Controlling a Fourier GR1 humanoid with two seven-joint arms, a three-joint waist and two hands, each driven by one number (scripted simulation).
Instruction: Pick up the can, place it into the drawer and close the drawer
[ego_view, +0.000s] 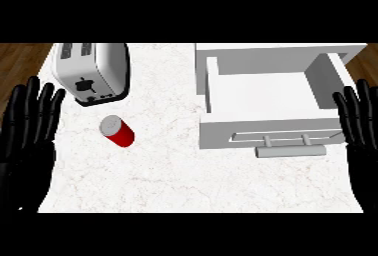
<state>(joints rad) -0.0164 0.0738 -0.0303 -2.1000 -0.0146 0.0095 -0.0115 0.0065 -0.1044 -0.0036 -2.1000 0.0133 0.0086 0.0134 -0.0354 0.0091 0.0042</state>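
A red can (118, 130) with a silver top stands on the white marble counter, left of the middle. The white drawer (260, 91) is pulled open at the right, its inside bare, and its bar handle (291, 150) faces me. My left hand (29, 117) rests open at the left edge, fingers up, well to the left of the can. My right hand (360, 122) rests open at the right edge, just beside the drawer's front right corner. Neither hand touches anything.
A silver toaster (92, 70) stands at the back left, behind the can. Bare counter (184, 175) stretches between the can and the drawer and along the front. Wooden floor shows past the counter's far corners.
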